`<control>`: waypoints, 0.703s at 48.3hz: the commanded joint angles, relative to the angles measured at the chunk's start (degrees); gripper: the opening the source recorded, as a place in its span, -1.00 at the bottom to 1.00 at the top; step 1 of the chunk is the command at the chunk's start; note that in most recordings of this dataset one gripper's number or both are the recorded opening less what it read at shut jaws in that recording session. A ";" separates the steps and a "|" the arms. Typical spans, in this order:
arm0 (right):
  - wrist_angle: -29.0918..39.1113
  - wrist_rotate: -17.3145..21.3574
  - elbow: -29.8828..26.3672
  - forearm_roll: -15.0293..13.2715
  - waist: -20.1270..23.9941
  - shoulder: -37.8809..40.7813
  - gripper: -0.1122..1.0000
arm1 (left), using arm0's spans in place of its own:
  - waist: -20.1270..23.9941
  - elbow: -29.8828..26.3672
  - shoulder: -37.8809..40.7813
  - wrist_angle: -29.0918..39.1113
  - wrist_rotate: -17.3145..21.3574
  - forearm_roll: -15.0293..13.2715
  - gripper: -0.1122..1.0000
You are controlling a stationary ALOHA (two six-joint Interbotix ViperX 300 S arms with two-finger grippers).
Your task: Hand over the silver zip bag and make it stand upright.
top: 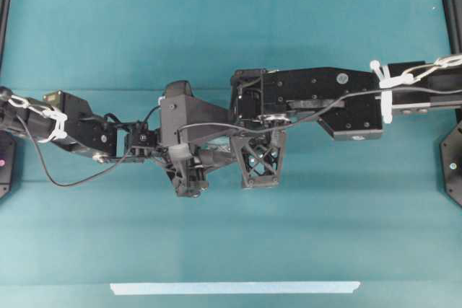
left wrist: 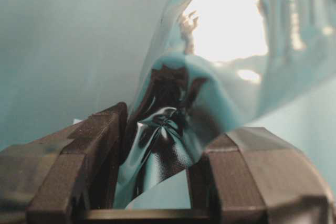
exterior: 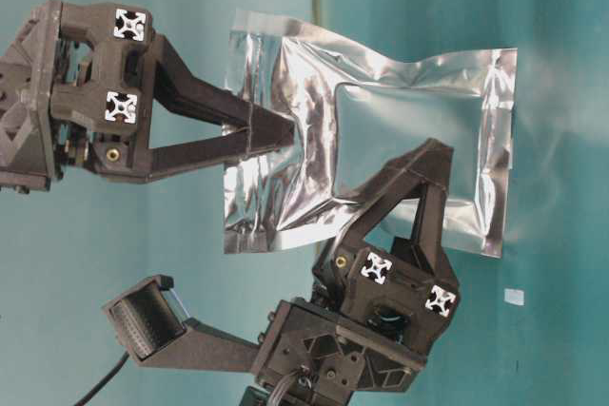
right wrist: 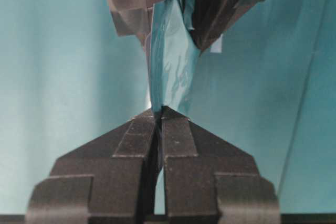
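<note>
mid handover, bag in the air. silver zip bag (exterior: 381, 130) hangs flat-on in the centre of the table-level view, long side running left-right, clear of the table (top: 216, 236); overhead it's almost fully hidden under the two wrists.

left gripper (exterior: 285, 130) comes up from the bottom of that view, jaws partly closed, clamped on the bag's lower edge, right of its middle. left wrist view confirms it: foil bunched between the two fingers (left wrist: 94, 145), held.

right gripper (right wrist: 159, 113) comes in from the left of the table-level view onto the bag's crumpled left part. in its wrist view the tips look nearly together on a thin fold of foil. looks like a pinch, but i can't tell whether it's really holding or only just touching.

judgement on the step: the right should let go and the left take over.
- left grip is on crumpled foil, so i'd confirm it carries the weight before the right clears
- open the right fully, then back it straight up and away so the fingers don't drag the top end
- no left wrist motion until the right is out
- risk: foil is slick and floppy, bag may swing or fold around the left fingers once the second support goes

standing it up not started yet.
</note>
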 commanded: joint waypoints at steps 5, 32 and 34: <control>-0.35 2.20 -0.26 0.44 0.18 -0.97 -0.09 | -0.26 -0.26 -0.26 -0.09 -0.26 0.09 -0.14; -4.83 11.51 5.54 -0.70 0.26 -11.43 0.75 | -0.35 0.09 -0.26 -0.18 2.37 0.09 -0.30; -5.27 12.22 6.50 -0.70 0.26 -12.83 0.75 | -0.35 0.09 -0.26 -0.18 2.46 0.09 -0.30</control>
